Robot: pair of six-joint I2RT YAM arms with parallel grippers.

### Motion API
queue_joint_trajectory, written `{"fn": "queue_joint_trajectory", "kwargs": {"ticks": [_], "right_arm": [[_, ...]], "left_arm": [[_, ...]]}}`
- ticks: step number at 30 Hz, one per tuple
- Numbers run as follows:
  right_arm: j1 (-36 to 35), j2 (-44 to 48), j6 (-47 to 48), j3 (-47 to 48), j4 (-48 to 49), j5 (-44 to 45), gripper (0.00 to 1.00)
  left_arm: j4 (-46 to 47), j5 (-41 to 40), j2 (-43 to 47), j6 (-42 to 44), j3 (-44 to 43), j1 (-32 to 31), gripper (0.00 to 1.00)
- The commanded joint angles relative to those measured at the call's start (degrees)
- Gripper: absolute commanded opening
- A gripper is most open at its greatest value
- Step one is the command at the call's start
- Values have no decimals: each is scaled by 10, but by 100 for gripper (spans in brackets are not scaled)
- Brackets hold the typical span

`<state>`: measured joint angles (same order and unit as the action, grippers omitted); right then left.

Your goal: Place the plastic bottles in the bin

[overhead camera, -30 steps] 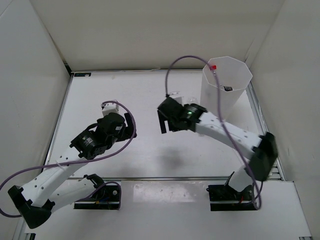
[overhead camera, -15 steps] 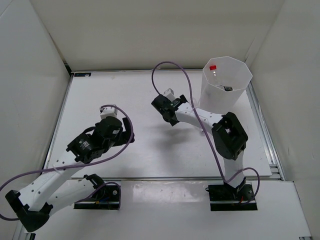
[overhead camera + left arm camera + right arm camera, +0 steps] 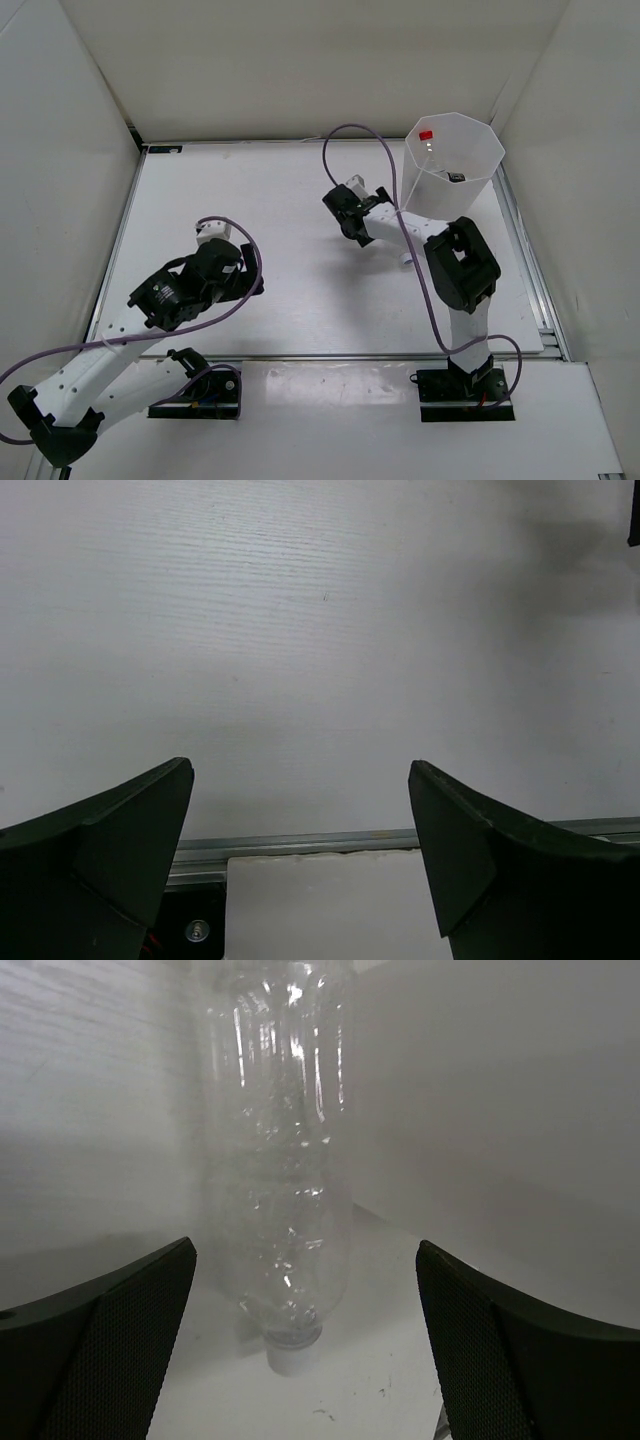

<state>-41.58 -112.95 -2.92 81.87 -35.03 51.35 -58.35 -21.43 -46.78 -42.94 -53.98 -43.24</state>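
A plain clear bottle [image 3: 280, 1160] with a white cap [image 3: 285, 1357] lies on the table in the right wrist view, cap towards the camera. My right gripper [image 3: 305, 1250] is open and the bottle lies just ahead of its fingers, untouched. In the top view my right gripper [image 3: 358, 225] hangs left of the white bin [image 3: 478, 140], and the clear bottle is hard to make out there. Inside the bin I see a red cap [image 3: 426, 135] and a dark cap [image 3: 455, 178]. My left gripper [image 3: 252, 275] is open and empty over bare table [image 3: 300, 770].
White walls enclose the table on the left, back and right. The metal rail [image 3: 320, 838] of the table's near edge runs under my left gripper. Purple cables [image 3: 350, 135] loop above both arms. The bin stands in the far right corner.
My right gripper came down and swung from mid-table to a spot beside the bin. My left arm drew back a little towards the near left.
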Motion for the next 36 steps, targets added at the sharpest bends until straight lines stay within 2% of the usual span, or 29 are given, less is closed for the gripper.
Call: {"fn": "queue_joint_trajectory", "kwargs": {"ticks": [1, 15, 17, 19, 20, 22, 25, 27, 29, 30, 36], "right_arm": [[18, -18, 24, 1, 44, 7, 93], [62, -76, -42, 30, -4, -99, 93], [69, -76, -48, 29, -4, -125, 91], [81, -76, -54, 29, -11, -155, 85], [81, -82, -60, 36, -16, -175, 78], [86, -83, -67, 36, -22, -181, 71], [92, -88, -72, 36, -28, -199, 66], [92, -88, -78, 36, -41, -226, 54], [92, -88, -95, 36, -55, -246, 35], [92, -81, -101, 42, -73, -268, 32], [2, -19, -151, 71, -161, -326, 18]], "left_arm": [[-23, 9, 10, -8, -11, 0, 100], [-58, 10, 5, -35, -25, 0, 100], [-64, 10, 5, -42, -25, 0, 100], [-64, 10, 5, -48, -25, 0, 100], [-70, 10, 5, -54, -25, 0, 100], [-70, 2, 5, -59, -25, 0, 100], [-77, -5, 10, -65, -25, 0, 100], [-77, -12, 10, -70, -25, 0, 100], [-77, -18, 15, -82, -25, 0, 100], [-77, -25, 21, -82, -18, 0, 100], [-51, -52, 38, -105, 6, 0, 100]]}}
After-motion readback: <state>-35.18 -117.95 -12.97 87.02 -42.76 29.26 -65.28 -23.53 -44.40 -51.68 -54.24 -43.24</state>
